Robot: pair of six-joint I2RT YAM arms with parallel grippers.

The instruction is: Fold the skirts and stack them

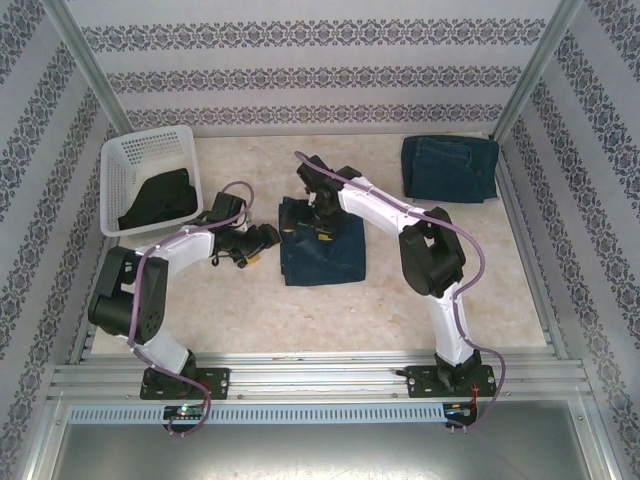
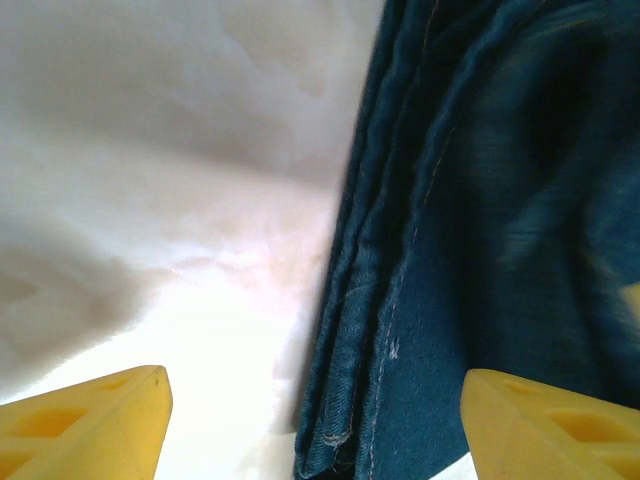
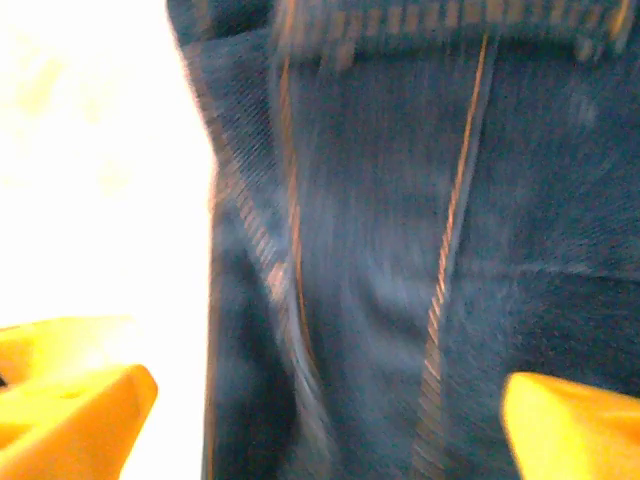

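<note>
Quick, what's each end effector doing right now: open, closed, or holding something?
Left end effector: open, holding nothing, at the edge of the blue denim skirt.
Right end effector: open, holding nothing, over the same skirt.

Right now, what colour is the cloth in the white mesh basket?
Black cloth skirt, clearest in the top view.

Beige mottled table [image 1: 400, 293]. Folded dark blue denim skirt [image 1: 322, 258] lies flat under the right gripper [image 1: 322, 228] jaws, its edge between the left gripper [image 1: 262, 248] jaws. Second denim skirt [image 1: 450, 168], folded, well beyond and right of the right jaws. White mesh basket [image 1: 120, 170] beyond and left of the left jaws
</note>
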